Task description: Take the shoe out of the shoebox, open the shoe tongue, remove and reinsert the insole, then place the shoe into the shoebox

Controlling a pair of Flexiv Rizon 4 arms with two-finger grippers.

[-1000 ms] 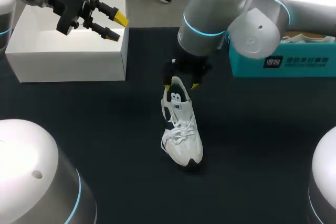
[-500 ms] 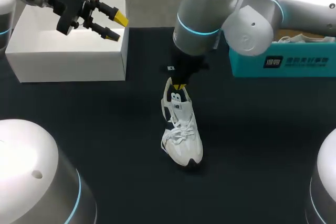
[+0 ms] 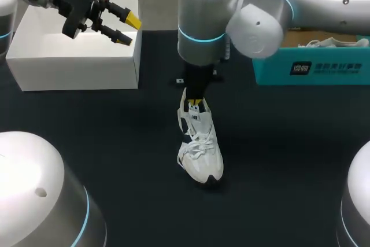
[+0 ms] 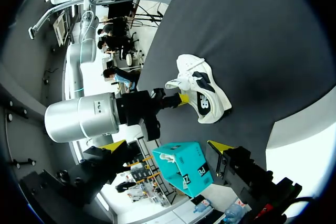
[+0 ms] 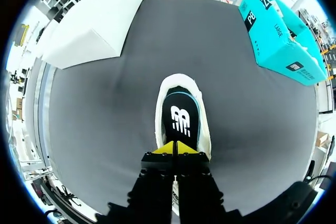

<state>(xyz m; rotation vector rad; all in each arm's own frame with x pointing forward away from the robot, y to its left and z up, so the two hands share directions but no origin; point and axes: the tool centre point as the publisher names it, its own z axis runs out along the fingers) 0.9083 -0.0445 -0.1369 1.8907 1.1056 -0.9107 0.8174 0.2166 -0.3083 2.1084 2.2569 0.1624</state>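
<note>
While the shoe [image 3: 199,143] stands out of the shoebox [image 3: 312,65] on the worktop [image 3: 289,160], the right tool [image 5: 177,147] is closed at its tongue [image 3: 195,118] and the left tool [image 3: 129,30] hangs open, so insole [image 5: 180,119] work and reboxing likely remain.

One shoe [image 3: 199,143], perhaps a second inside the one shoebox [image 3: 335,69]; one white box [image 3: 69,56].

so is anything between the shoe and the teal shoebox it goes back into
Nothing visible does: only bare dark mat lies between the shoe and the teal shoebox. The right arm crosses above that stretch, its pincer at the shoe's opening.
</note>
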